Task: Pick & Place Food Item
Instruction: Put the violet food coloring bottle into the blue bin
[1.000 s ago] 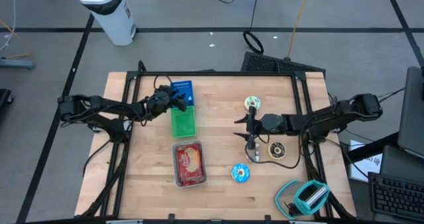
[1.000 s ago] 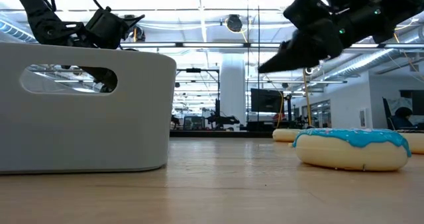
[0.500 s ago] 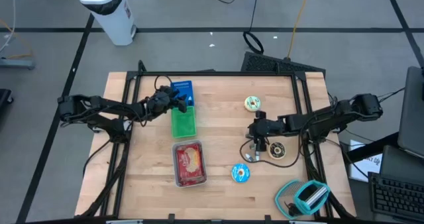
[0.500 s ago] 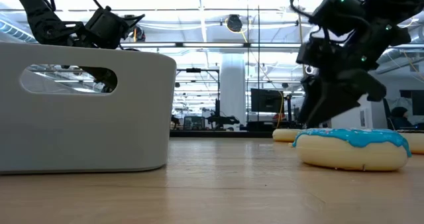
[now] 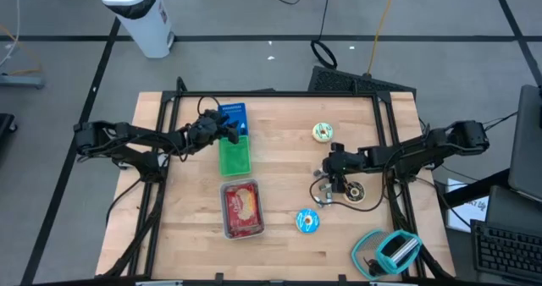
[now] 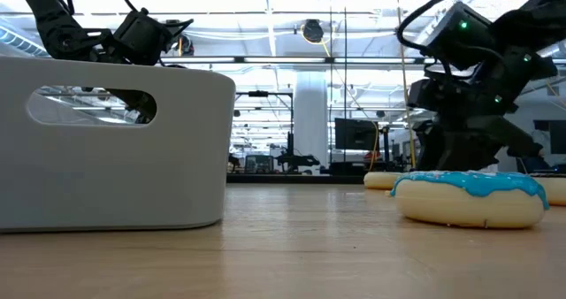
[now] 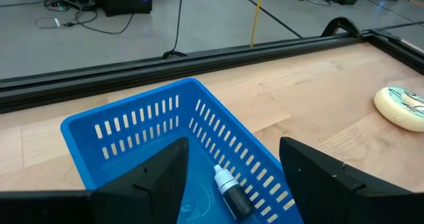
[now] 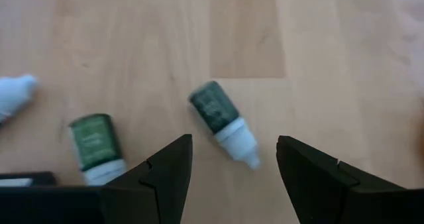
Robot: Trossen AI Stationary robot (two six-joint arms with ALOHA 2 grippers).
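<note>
A blue-iced donut [image 5: 307, 221] lies near the table's front, large in the low view [image 6: 469, 197]. A chocolate donut [image 5: 354, 192] and a pale green-iced donut [image 5: 323, 132] lie farther back on the right. My right gripper [image 5: 329, 178] hangs open, tipped down, just left of the chocolate donut. Below its fingers lie two small green bottles [image 8: 222, 121] [image 8: 96, 146], flat on the wood. My left gripper [image 5: 230, 132] stands open over the blue basket [image 7: 165, 124], which has a dark dropper bottle [image 7: 228, 187] in it.
A green basket [image 5: 235, 155] stands next to the blue one, and a red tray of food [image 5: 242, 208] lies nearer the front. A tape dispenser [image 5: 389, 250] sits at the front right corner. A pale bin wall [image 6: 115, 140] fills the low view's left.
My right gripper has sunk toward the table and tipped its fingers downward, drawing slightly toward the right edge, and now hangs low behind the blue donut. Its fingers have stayed apart.
</note>
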